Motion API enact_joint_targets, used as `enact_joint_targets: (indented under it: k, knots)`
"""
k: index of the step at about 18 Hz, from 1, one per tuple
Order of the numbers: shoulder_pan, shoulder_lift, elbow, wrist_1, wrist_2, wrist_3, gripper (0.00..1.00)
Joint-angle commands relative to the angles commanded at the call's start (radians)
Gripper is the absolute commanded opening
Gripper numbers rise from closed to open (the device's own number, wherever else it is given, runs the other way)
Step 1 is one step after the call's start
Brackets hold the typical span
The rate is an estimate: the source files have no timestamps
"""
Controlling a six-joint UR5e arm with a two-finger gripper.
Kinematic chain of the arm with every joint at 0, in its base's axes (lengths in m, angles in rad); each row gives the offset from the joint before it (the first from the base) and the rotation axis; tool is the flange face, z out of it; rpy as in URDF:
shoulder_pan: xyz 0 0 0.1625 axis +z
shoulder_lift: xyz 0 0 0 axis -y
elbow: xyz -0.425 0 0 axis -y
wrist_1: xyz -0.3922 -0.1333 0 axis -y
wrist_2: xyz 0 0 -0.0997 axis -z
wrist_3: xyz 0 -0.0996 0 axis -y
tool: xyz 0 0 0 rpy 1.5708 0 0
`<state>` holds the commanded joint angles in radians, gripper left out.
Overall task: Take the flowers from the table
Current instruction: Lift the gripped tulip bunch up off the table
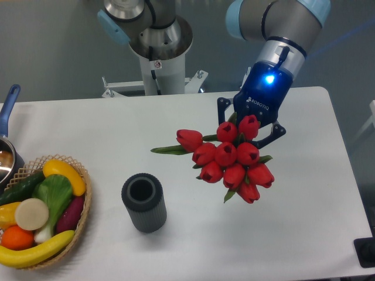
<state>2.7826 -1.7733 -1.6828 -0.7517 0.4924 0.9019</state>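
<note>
The frame contains 1 arm, 1 gripper [251, 130], 1 bunch of flowers [231, 159], 1 cylinder [143, 202], 1 basket [85, 202] and 1 pot [8, 150].

The flowers are held above the table [117, 129], clear of its surface, over the right half of the tabletop. The bunch shows about 10 red tulip buds packed together, with 1 bud [189, 139] set apart to the left on a green stem. 1 green leaf [168, 150] points left from the bunch and 1 leaf tip projects below it.

The gripper sits directly behind the top of the bunch. Its 2 dark fingers flank the upper buds, and the stems run back between them, so the fingers are pinched on the flowers. The exact contact point is hidden by the buds. 1 blue light is lit on the wrist housing above the gripper.

The dark grey cylinder stands upright on the table, open end up, well apart from the flowers on the lower left.

The basket rests at the left edge of the table and holds 1 yellow banana, 1 orange fruit and several vegetables. The pot, with 1 blue handle, is cut off by the left frame edge, just behind the basket.
</note>
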Motion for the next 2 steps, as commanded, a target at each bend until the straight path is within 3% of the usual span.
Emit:
enact_joint_targets:
  k: [2]
  knots:
    - [0.0,0.0,0.003,0.0,0.0,0.0,0.28]
